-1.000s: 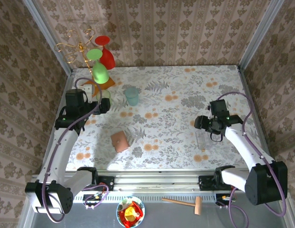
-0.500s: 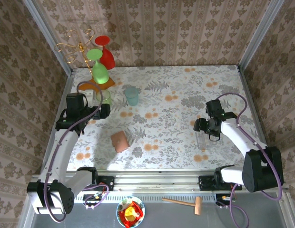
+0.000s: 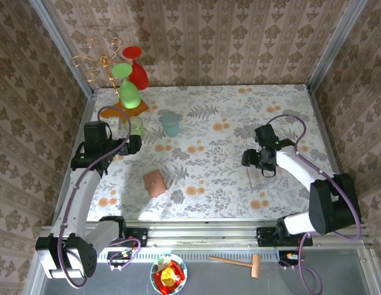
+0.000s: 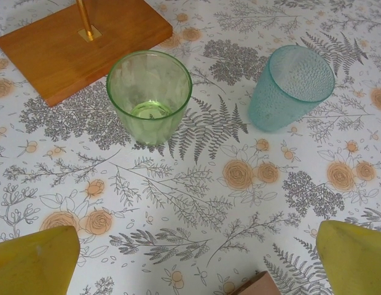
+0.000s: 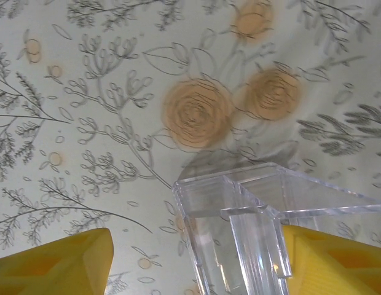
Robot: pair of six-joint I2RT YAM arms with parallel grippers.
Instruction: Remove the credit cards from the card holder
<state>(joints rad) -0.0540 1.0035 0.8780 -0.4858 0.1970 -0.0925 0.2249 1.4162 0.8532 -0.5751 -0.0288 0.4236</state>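
the card holder (image 3: 155, 182) is a small salmon-tan square lying flat on the flowered table (image 3: 209, 123), left of the middle and toward the near edge. from here it looks folded shut, and it sits apart from both claws. the left gripper (image 4: 193, 258) hangs beyond it, facing a green glass (image 4: 149, 92), its jaws spread wide and empty. the right gripper (image 5: 196, 264) stands open astride a corner of the clear tray (image 5: 239, 203), one finger just beside its wall.

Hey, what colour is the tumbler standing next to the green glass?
The tumbler is pale teal-blue, dimpled; clearest in the left wrist view.
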